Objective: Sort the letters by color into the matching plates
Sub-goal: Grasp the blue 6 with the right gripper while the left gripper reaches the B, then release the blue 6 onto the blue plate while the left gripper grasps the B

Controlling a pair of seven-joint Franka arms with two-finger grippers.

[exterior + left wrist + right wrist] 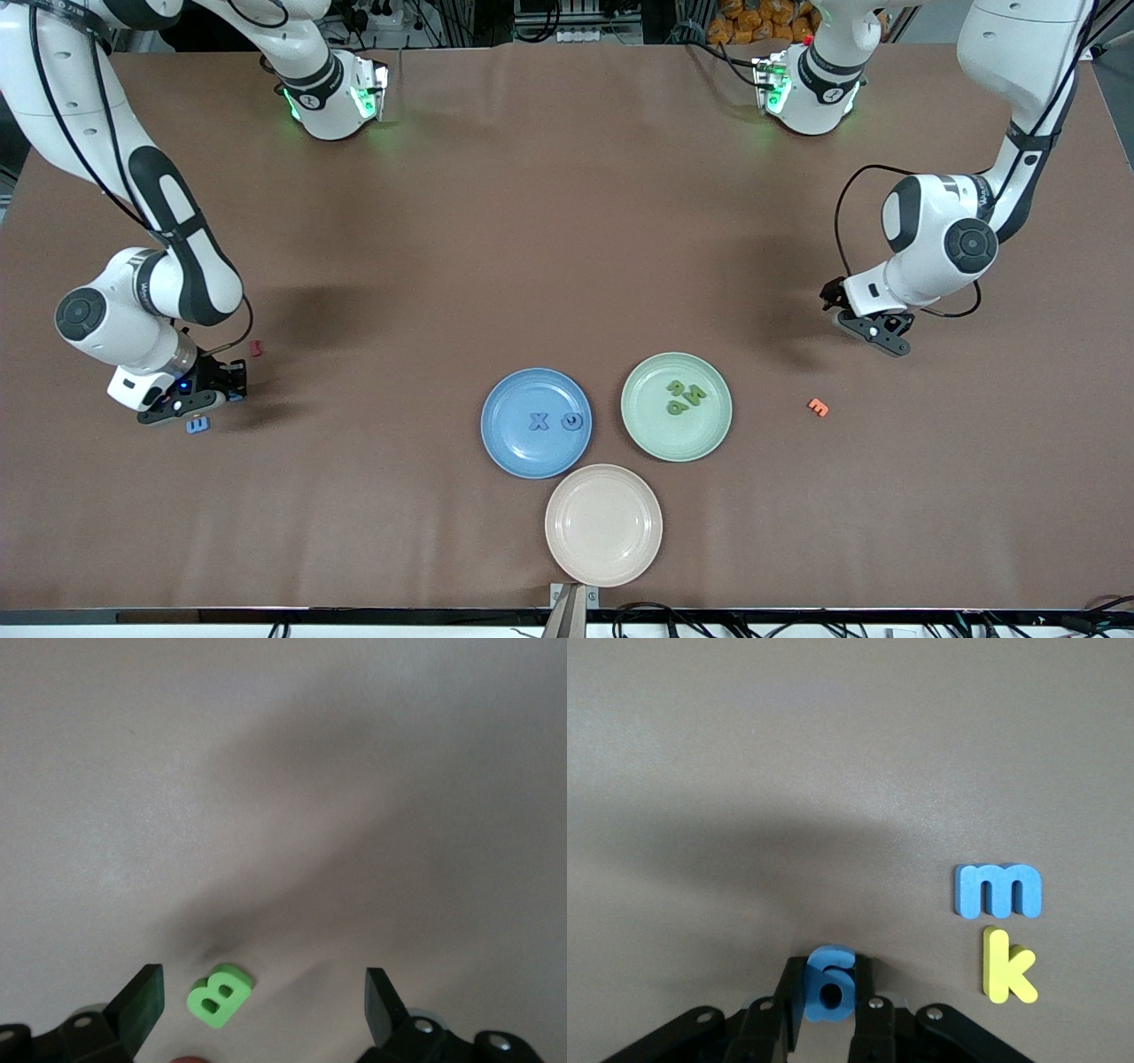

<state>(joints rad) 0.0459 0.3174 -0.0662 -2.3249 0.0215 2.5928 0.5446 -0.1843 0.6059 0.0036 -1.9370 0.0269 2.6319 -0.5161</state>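
My right gripper (830, 988) is shut on a blue 6 (831, 983), low over the table at the right arm's end (190, 400). A blue m (998, 890) lies on the table close by and also shows in the front view (197, 425). My left gripper (262, 1005) is open, with a green B (219, 995) lying flat on the table between its fingers, closer to one finger (142, 1001). In the front view this gripper (873, 335) hides the B. The blue plate (509, 443) holds two blue letters (538, 421). The green plate (709, 434) holds three green letters (684, 396).
A yellow k (1007, 966) lies beside the blue m. A small red piece (257, 347) lies near the right arm. An orange piece (818, 407) lies between the green plate and the left arm's end. A cream plate (603, 525) sits nearest the front camera.
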